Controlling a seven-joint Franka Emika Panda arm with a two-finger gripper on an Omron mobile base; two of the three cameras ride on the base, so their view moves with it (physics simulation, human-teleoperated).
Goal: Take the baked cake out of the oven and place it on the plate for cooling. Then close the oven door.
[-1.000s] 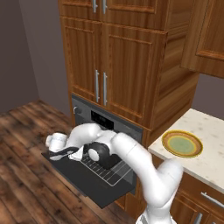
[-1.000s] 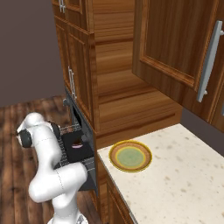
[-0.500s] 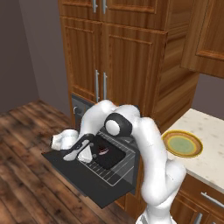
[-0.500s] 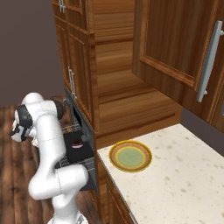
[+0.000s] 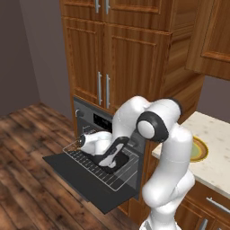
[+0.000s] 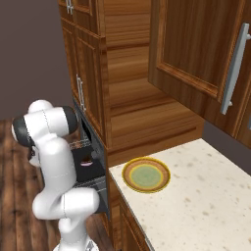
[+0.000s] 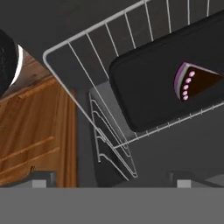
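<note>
Hovering open-jawed and empty, the end effector (image 7: 112,177) is facing the cake slice (image 7: 194,82) sitting on its tray (image 7: 153,74), plate (image 6: 146,175) waiting bare, oven door (image 5: 85,182) gaping.

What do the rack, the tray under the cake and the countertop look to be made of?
Rack: thin pale wires, likely metal. Tray: matte black with rounded corners, probably coated metal. Countertop: pale and speckled, stone-like, though the render leaves that open.

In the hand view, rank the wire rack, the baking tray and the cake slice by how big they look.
1. wire rack, largest.
2. baking tray, lying on the rack, cut by the frame edge.
3. cake slice, smallest, sitting on the tray.
</note>
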